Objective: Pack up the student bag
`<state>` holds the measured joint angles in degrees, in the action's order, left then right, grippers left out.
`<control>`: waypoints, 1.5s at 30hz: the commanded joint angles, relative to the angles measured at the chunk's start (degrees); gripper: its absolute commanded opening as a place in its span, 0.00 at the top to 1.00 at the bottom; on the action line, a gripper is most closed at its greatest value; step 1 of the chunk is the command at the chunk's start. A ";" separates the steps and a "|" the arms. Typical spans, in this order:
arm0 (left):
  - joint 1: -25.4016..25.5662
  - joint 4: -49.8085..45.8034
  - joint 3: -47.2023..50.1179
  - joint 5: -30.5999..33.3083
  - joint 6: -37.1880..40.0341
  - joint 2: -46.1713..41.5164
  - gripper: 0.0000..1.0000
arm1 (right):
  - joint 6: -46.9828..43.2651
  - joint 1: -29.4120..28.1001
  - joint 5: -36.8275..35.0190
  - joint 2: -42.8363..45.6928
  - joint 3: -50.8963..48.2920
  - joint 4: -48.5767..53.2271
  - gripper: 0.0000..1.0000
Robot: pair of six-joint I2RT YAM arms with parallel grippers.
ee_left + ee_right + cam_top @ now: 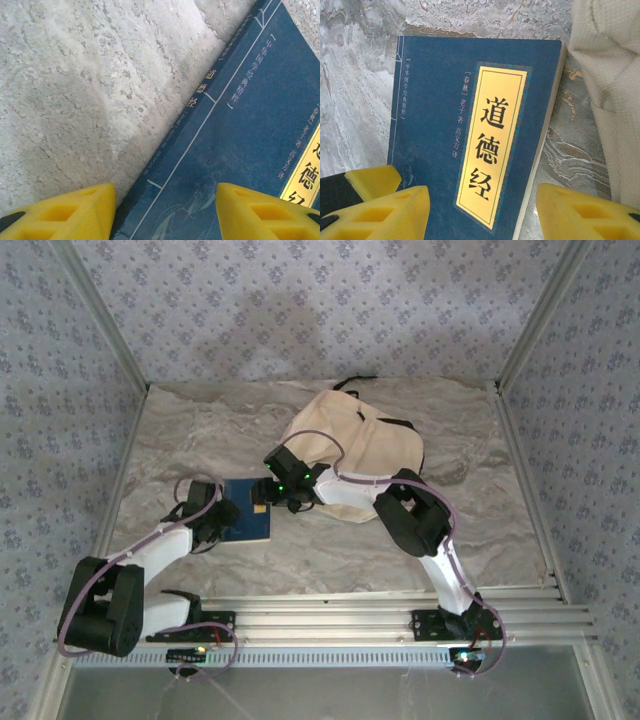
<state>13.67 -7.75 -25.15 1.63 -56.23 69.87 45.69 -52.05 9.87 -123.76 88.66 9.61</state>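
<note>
The cream student bag [352, 445] lies at the back middle of the marble table, and its fabric edge [609, 80] reaches into the right wrist view. A dark blue book [247, 511] with a gold title label [492, 145] lies flat just left of the bag. My left gripper [218, 516] is open at the book's left side, its yellow fingers [65, 212] standing either side of the spine edge [200, 100]. My right gripper [266, 492] is open over the book's right end, its fingers [582, 215] wide apart astride the page edge.
The marble tabletop [200, 430] is walled in by patterned panels at the left, back and right. An aluminium rail [340, 615] runs along the near edge. Black straps [350, 382] trail behind the bag. A yellow finger of the left gripper [372, 181] shows beside the right one.
</note>
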 commanded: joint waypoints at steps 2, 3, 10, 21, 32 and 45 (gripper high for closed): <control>2.40 0.10 0.28 -6.80 -1.59 2.84 0.43 | 1.18 -0.45 0.89 -3.49 1.24 0.79 0.42; 2.58 0.18 0.27 -6.76 -1.60 3.13 0.43 | 1.37 -0.51 1.63 -3.63 1.16 -0.38 0.44; 3.20 1.19 0.10 -6.97 -1.69 5.25 0.43 | 1.55 -1.02 5.50 -1.87 1.05 -3.90 0.52; 3.29 1.86 -0.08 -7.07 -1.87 6.38 0.43 | 1.32 -1.78 7.43 -1.39 1.28 -4.59 0.64; 3.29 0.03 -1.65 -6.81 -0.90 6.06 0.43 | 0.60 0.15 10.69 -2.23 2.91 -4.84 1.00; -9.54 -4.77 -9.13 -12.60 9.61 -6.50 0.03 | -2.74 5.08 20.89 6.42 2.13 -6.57 1.00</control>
<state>6.59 -13.26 -31.70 -5.76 -49.82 65.52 44.27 -48.56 25.02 -122.58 89.65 4.93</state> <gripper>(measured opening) 0.967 0.069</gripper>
